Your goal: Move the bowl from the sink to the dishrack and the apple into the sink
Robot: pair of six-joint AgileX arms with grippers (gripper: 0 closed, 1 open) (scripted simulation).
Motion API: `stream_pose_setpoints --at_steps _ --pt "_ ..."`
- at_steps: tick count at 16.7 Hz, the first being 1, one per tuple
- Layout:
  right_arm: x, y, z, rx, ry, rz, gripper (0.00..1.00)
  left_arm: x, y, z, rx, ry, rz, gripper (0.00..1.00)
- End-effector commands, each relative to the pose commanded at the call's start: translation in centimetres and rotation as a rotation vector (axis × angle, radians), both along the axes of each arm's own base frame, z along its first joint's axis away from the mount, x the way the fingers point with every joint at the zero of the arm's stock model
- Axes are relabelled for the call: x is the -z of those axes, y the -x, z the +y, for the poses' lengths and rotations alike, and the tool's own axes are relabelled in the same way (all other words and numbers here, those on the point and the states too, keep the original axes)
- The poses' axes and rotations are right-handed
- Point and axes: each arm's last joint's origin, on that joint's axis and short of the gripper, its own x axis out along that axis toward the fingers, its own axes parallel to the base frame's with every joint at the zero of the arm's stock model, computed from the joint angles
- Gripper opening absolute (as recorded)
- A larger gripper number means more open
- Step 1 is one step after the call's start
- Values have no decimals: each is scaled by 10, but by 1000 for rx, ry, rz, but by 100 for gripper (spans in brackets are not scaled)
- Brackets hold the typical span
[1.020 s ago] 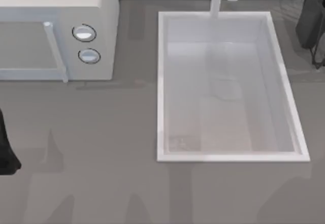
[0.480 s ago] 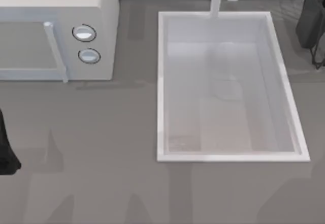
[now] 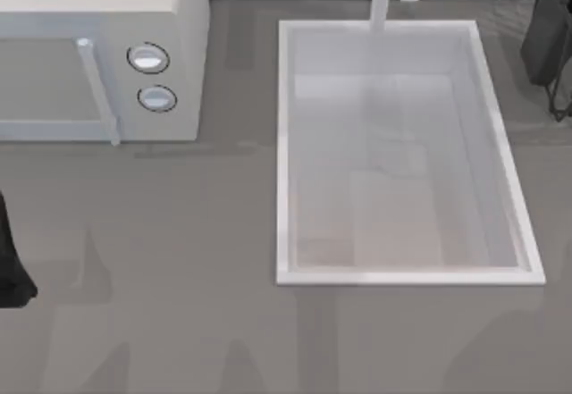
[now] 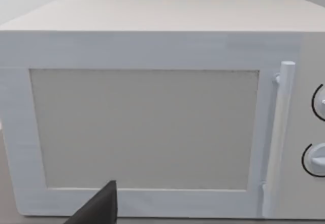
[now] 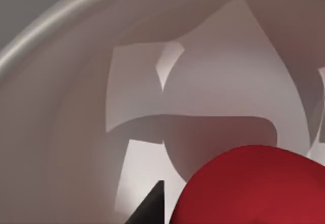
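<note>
The apple [image 5: 254, 188], likely firm, light, slick and prone to roll, sits in a pale dish [image 5: 61, 82] close under the right gripper [image 5: 155, 206], out of the top view, likely past its right edge; whether it is gripped I cannot tell, and it is best pinched across its middle, while the left arm [image 3: 11, 260] is parked at 9 o'clock.

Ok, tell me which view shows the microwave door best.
The left wrist view: the microwave door faces the camera squarely, handle beside it. The top view looks down on it obliquely.
</note>
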Motion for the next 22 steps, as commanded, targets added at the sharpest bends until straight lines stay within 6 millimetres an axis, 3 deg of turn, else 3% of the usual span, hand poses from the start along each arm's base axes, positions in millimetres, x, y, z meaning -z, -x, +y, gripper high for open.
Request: stream_pose_setpoints --at_steps 7,10,17,22 --pt "-71 1 0 2 -7 17 0 0 0 0 0 0 0 100" --pt "-89 3 1 2 -3 5 0 0 0 0 0 0 0 100" --pt "-86 -2 5 -11 14 -6 0 0 0 0 0 0 0 100" --pt "-70 -35 36 -90 153 -140 0 0 0 0 0 0 0 100"
